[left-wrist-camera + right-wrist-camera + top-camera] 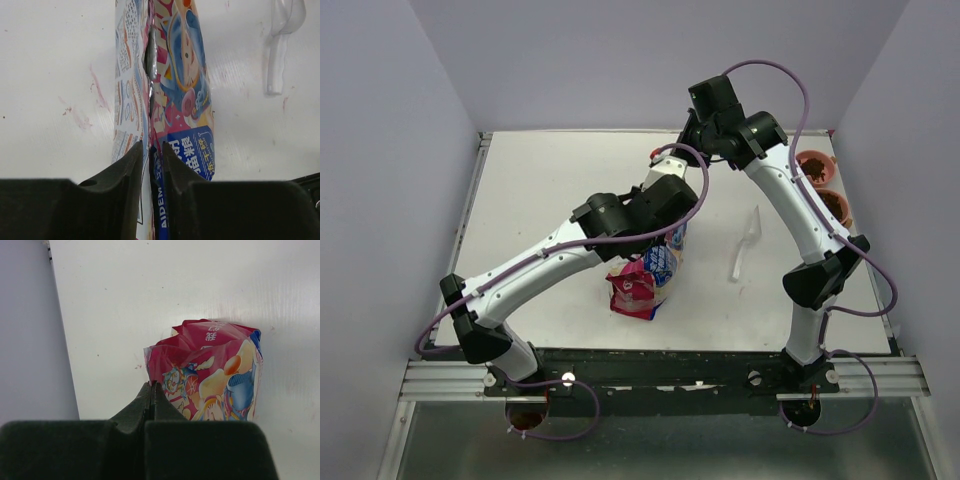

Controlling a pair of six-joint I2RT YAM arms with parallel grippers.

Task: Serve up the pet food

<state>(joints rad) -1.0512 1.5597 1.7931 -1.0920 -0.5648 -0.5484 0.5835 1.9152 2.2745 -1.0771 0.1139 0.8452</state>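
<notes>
The glossy pink-and-blue cartoon bag (645,278) stands near the middle of the table. My left gripper (151,147) is part open around the bag's (182,100) thin edge, seen from above (668,238). My right gripper (152,385) is shut, its tips pinching a top corner of the bag (210,370); from above it reaches in from the far side (665,157). A narrow slit (148,62) gapes in the bag's seam. Dark brown pet food (815,168) shows only in the bowls at the far right. None is visible in the bag.
Two orange-brown bowls (833,206) stand at the table's far right edge. A clear plastic scoop (748,243) lies flat right of the bag, also in the left wrist view (276,60). Purple walls close in the left, back and right sides.
</notes>
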